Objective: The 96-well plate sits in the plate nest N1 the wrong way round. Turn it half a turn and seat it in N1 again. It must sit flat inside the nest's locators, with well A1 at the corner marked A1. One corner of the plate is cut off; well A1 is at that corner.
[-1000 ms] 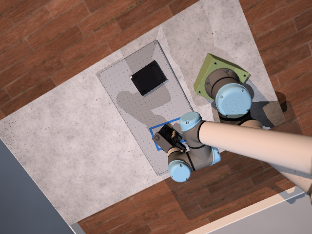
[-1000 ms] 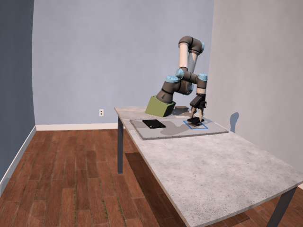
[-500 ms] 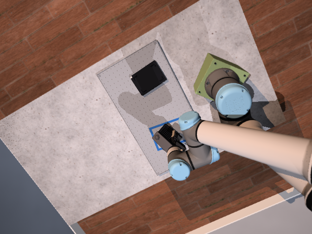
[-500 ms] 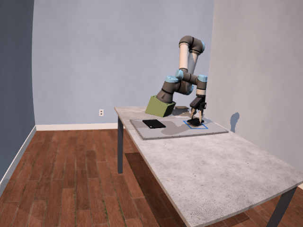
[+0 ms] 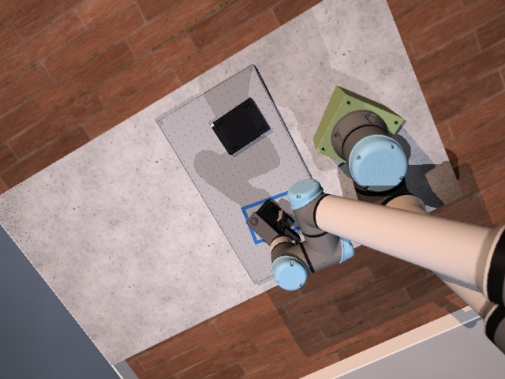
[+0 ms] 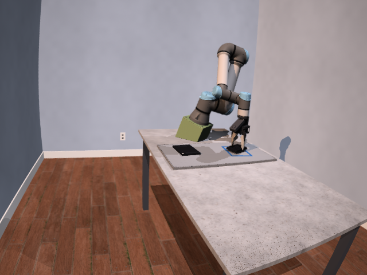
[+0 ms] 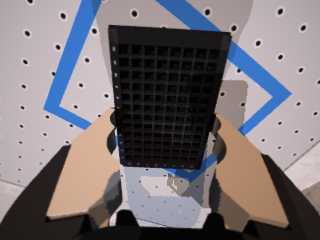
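Perforated board (image 5: pixel 191 134) — gridded plate (image 7: pixel 167 95)

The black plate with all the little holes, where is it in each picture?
Top: the plate is right of the middle, low on the grey board, held by the gripper.
Exterior: the plate is right of the middle, under the arm's tan fingers.
Wrist: the plate fills the middle.
Shared landmark: the blue square outline beneath it.

The plate (image 7: pixel 167 95) sits between the pincer (image 7: pixel 167 150) fingers, over the blue outline (image 7: pixel 75 60).
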### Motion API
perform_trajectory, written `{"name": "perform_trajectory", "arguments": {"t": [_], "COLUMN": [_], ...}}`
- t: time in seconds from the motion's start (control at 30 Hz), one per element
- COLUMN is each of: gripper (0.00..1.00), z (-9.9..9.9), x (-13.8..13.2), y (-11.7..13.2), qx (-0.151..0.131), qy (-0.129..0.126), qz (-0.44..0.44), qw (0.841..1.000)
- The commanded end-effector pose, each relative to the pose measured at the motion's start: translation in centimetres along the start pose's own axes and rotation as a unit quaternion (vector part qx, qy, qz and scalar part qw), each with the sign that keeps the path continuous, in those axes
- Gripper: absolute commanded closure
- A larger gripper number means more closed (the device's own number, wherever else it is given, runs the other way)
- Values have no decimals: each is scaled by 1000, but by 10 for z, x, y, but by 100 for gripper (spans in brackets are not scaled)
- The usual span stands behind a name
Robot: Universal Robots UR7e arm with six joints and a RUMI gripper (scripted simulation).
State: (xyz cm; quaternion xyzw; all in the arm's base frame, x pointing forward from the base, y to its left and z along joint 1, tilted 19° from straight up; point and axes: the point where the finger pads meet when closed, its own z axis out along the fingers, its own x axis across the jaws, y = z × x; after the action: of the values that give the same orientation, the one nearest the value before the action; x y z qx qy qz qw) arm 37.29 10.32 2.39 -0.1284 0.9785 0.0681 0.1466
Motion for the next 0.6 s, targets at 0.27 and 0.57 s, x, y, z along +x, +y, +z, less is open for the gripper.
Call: {"name": "perform_trajectory", "arguments": {"t": [0.27, 0.57], "gripper": [100, 100], "z": [7, 13], "x": [0, 0], "y": [0, 0], "qx": [0, 0], "qy": [0, 0], "qz": [0, 0], "qw": [1000, 1000]}}
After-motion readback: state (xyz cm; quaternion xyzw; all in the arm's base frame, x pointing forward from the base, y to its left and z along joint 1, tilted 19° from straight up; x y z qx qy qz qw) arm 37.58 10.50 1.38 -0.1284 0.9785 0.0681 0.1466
